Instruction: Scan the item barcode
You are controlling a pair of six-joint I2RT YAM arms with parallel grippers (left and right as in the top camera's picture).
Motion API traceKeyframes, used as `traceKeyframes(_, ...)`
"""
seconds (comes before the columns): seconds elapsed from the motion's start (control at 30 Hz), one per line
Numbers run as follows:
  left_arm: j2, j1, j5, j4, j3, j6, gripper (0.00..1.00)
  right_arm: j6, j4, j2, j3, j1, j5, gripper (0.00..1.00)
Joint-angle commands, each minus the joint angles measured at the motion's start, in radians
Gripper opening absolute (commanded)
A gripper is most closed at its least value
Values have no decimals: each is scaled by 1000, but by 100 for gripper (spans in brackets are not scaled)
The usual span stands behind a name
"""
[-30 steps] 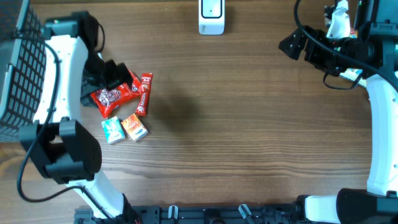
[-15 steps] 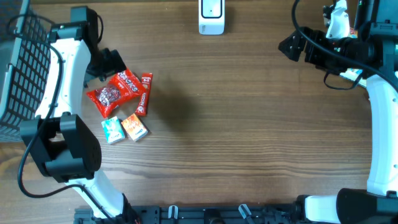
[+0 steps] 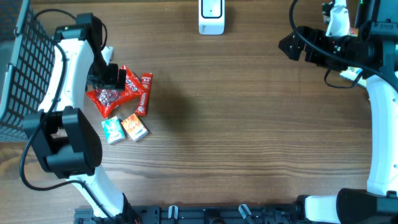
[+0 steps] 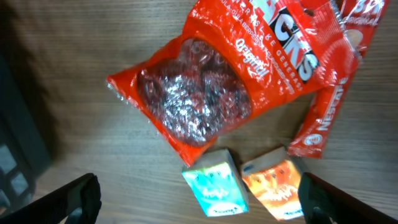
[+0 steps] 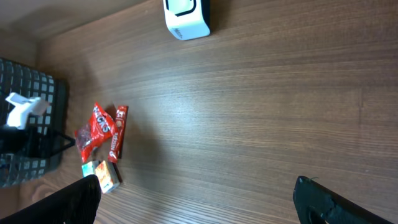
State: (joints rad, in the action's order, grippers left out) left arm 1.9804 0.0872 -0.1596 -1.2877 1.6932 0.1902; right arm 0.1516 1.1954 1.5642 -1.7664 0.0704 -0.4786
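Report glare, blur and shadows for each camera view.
Left wrist: glints on the foil of the red candy bag, its print slightly soft. Overhead: even light, with a faint soft shadow on the table right of the red wafer bar. Right wrist: white scanner sharp, print elsewhere too small to read.

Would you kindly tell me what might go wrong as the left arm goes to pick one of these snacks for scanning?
1. The candy bag overlaps the Nestle bar, and the teal box and orange box sit side by side right next to it, so the wide-open left jaws might catch two items or shove neighbours.
2. No barcode is clearly visible on any upward face, so the item may need turning before the white scanner reads it.
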Motion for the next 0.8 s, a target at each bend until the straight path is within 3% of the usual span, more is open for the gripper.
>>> traceKeyframes(0.0,14,7,-6,53,-74,103,100,-21,-8,5,7,-6,-13,100)
traceKeyframes(0.13,14,7,-6,127,-163,177,99,-21,-9,5,7,-6,-13,100)
traceKeyframes(0.27,14,7,-6,241,-249,176,100,-21,-10,5,7,-6,-13,100)
traceKeyframes(0.5,14,6,13,365,-291,34,100,-18,-11,8,7,-10,-42,100)
traceKeyframes(0.6,14,8,129,384,-277,-39,100,-4,-21,23,8,-32,-44,100)
traceKeyframes(0.77,-8,10,346,368,-193,-42,100,35,-54,83,8,-130,-55,100)
